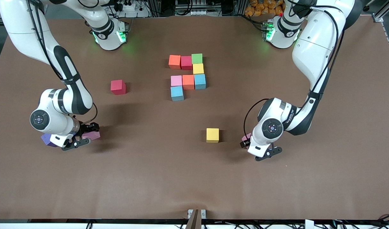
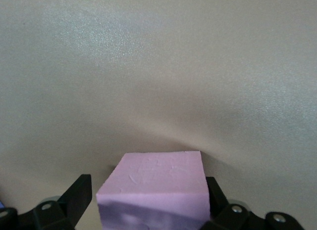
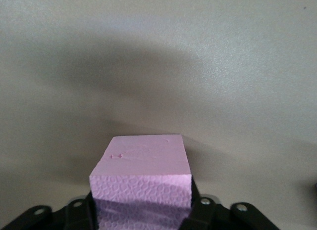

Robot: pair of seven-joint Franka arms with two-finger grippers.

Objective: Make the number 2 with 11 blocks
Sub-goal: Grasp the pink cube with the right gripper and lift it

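Observation:
A partial number 2 (image 1: pixel 188 81) of touching blocks lies mid-table: orange, crimson and green in a row, then yellow, then pink, orange and light blue, then another light blue. A red block (image 1: pixel 118 86) and a yellow block (image 1: pixel 212 135) lie loose. My left gripper (image 1: pixel 247 142) (image 2: pixel 148 198) stands open around a pink block (image 1: pixel 246 137) (image 2: pixel 156 178) on the table, with a gap at one finger (image 2: pixel 79 195). My right gripper (image 1: pixel 85 136) (image 3: pixel 141 205) is closing on a mauve-pink block (image 1: pixel 93 135) (image 3: pixel 143 165) low at the table.
A purple cube (image 1: pixel 48 139) sits beside the right gripper, partly hidden under the wrist. Both arm bases stand along the edge of the table farthest from the front camera. Bare brown table (image 1: pixel 169 178) stretches toward the front camera.

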